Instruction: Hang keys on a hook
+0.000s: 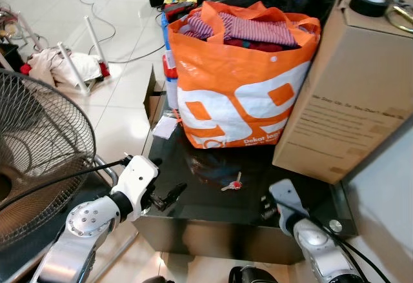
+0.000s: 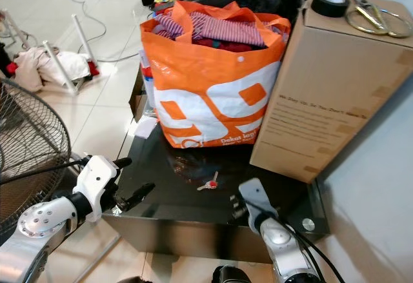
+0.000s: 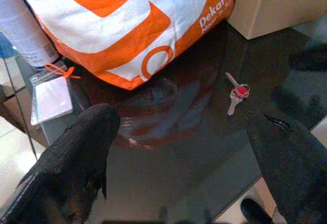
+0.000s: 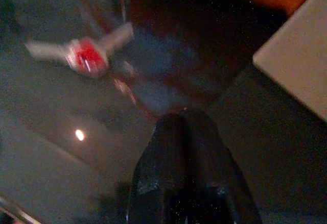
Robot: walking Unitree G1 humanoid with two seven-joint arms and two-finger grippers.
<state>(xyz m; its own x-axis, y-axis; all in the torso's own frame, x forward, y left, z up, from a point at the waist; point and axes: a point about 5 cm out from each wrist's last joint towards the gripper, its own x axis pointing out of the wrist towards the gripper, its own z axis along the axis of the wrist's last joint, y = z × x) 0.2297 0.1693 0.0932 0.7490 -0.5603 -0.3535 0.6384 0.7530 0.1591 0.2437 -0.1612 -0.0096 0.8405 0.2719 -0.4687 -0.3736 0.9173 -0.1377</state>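
I've got the keys (image 1: 232,184) lying flat on the dark glass desk (image 1: 193,202), a small bunch with a red tag, just in front of the orange shopping bag (image 1: 242,96). Nothing is touching them. My left end effector (image 1: 169,195) sits at the desk's near left corner, fingers spread wide apart; through the left wrist camera I see the keys (image 3: 236,92) between and beyond the two black fingertips (image 3: 76,157), well short of contact. My right end effector (image 4: 189,132) is over the desk on the near right side, fingers pressed together and holding nothing, tip close to the glass. The right wrist picture is blurred, so I'd say the red-tagged keys (image 4: 84,55) lie off to one side of that tip, near but apart.

The orange bag is stuffed with striped and red clothes and stands upright on the desk. Right beside it stands a tall cardboard box (image 1: 345,96), touching or nearly touching the bag, with a roll of black tape (image 1: 369,2) and scissors (image 2: 371,15) on top. A fan grille (image 1: 39,147) fills my left side, and a heap of cloth (image 1: 61,64) lies on the tiled floor (image 1: 122,31) behind it.
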